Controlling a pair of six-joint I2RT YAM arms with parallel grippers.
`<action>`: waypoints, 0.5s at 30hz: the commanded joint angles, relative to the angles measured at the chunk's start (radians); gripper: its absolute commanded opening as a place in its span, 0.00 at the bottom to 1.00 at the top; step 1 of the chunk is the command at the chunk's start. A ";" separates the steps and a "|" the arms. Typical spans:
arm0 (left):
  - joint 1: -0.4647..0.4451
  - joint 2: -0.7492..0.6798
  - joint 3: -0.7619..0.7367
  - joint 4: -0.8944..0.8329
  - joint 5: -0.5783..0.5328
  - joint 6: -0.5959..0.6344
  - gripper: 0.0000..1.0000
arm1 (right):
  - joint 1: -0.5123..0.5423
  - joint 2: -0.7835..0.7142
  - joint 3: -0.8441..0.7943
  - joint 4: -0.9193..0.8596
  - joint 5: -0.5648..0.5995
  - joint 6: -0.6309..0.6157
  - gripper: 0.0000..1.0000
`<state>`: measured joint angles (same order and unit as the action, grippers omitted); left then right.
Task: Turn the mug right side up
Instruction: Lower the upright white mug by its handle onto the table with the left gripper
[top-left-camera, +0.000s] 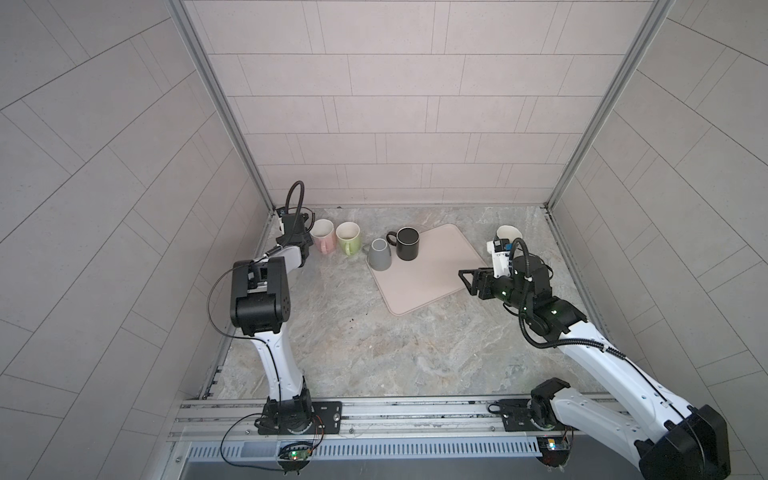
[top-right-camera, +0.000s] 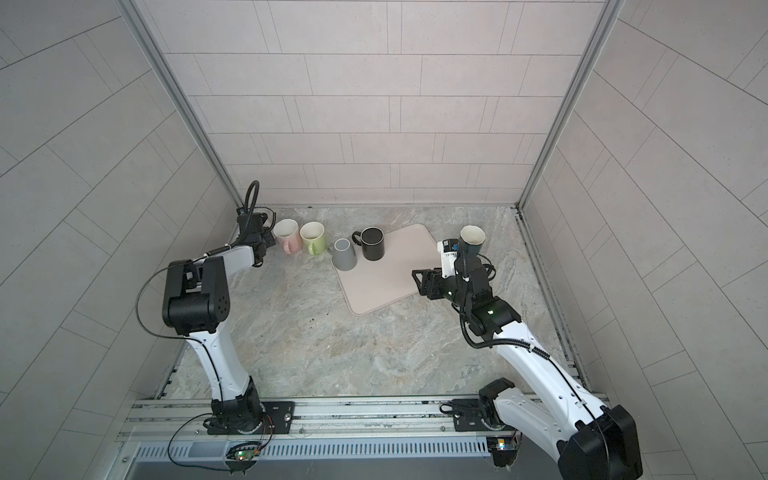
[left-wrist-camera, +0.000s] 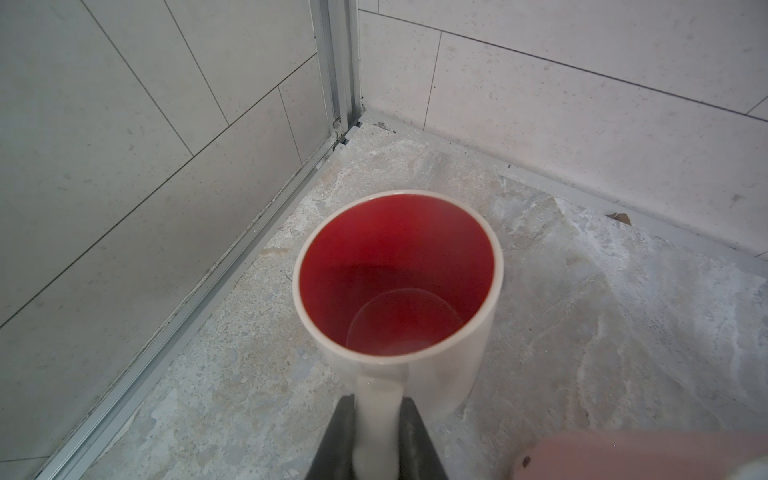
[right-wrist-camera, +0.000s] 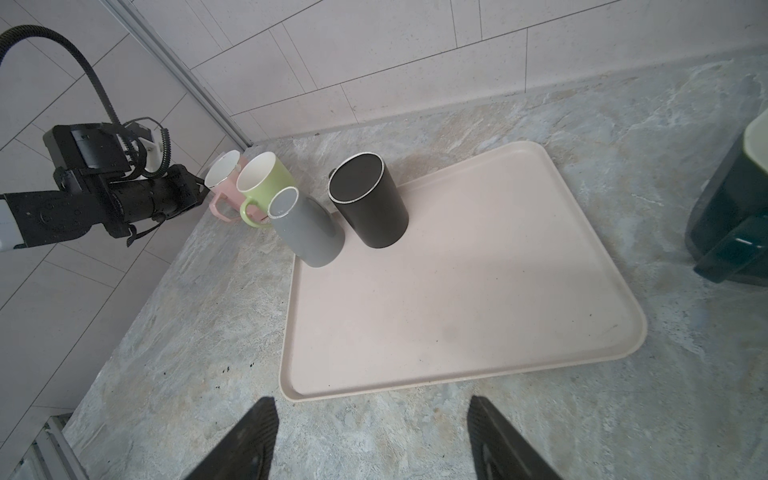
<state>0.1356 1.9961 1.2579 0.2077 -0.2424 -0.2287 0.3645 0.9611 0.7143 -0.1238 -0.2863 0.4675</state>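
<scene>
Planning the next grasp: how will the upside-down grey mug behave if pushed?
The grey mug looks like glazed ceramic: likely rigid, slippery and breakable. Its wider mouth sits down at the tray corner, so it probably slides rather than tips.

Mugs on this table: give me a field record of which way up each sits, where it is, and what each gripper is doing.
white mug: opening up, red inside; handle clamped by left gripper
pink mug, green mug: upright, off the tray
grey mug: upside down, at a tray corner
black mug: on tray; which way up unclear
dark green mug: upright, off the tray
right gripper: open, empty
</scene>
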 joint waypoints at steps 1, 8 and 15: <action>0.010 0.027 -0.011 -0.012 -0.018 -0.008 0.00 | 0.002 -0.002 0.028 0.000 0.009 -0.015 0.73; 0.007 0.010 -0.018 -0.012 -0.027 -0.012 0.17 | 0.003 -0.006 0.020 0.005 0.008 -0.002 0.74; -0.002 0.001 -0.020 -0.027 -0.055 -0.008 0.36 | 0.002 -0.017 0.027 -0.002 0.010 -0.012 0.74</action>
<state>0.1352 1.9976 1.2411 0.1917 -0.2623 -0.2329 0.3645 0.9607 0.7143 -0.1238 -0.2840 0.4675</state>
